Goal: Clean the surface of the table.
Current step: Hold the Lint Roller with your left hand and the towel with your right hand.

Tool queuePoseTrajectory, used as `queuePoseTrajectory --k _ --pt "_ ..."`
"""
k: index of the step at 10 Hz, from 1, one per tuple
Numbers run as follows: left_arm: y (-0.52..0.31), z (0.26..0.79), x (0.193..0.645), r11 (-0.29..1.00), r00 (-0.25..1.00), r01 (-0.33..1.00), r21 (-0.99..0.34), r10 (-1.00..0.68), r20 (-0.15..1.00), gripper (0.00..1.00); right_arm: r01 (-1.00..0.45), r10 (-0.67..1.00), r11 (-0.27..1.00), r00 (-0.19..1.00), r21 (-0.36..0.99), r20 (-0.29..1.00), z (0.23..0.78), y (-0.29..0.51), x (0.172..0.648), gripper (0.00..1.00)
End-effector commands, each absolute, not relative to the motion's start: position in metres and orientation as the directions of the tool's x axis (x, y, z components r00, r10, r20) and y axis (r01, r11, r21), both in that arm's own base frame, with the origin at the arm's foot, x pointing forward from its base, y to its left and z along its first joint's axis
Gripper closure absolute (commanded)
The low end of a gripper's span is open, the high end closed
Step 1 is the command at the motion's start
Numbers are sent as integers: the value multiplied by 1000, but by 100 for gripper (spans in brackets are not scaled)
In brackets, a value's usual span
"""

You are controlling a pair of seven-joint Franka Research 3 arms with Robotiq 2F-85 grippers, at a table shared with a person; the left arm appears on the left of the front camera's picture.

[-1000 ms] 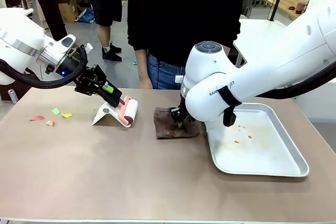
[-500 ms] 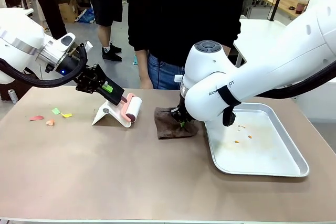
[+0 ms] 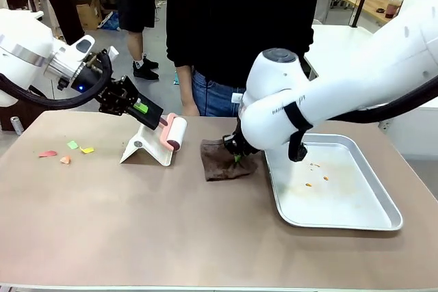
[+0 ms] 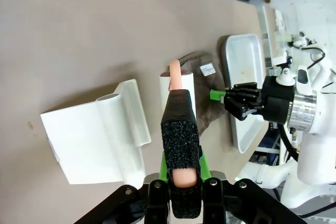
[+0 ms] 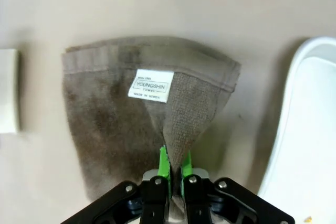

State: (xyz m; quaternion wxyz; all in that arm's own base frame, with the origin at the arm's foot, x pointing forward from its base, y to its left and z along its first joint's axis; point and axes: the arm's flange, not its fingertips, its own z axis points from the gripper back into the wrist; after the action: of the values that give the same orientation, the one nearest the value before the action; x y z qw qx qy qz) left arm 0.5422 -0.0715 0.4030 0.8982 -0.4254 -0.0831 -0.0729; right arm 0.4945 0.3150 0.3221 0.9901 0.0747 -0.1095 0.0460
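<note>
Brown towel [image 5: 121, 124] on the tabletop [image 3: 171, 223] has a white tag [image 5: 151, 85] reading "YOUNGSHIN TOWEL"; the right hand [image 5: 175, 169] pinches it. Left hand [image 4: 182, 167] pinches the pink roller [image 3: 175, 132], now lifted higher off its white stand [image 3: 140, 150].

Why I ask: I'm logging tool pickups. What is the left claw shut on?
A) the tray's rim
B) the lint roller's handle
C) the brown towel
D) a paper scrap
B: the left claw is clamped on the pink handle of the lint roller, beside the white stand.
</note>
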Motion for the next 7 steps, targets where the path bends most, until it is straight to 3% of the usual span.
queuePoseTrajectory --k 1,5,7 --pt "-63 423 523 583 968 213 -784 -14 252 100 -108 41 943 976 314 213 368 274 489 100" --pt "-12 475 495 517 986 147 -844 -11 165 100 -148 58 846 980 512 188 432 204 462 100" --pt "40 492 467 461 996 70 -885 22 90 100 -138 48 748 987 649 155 457 132 421 100"
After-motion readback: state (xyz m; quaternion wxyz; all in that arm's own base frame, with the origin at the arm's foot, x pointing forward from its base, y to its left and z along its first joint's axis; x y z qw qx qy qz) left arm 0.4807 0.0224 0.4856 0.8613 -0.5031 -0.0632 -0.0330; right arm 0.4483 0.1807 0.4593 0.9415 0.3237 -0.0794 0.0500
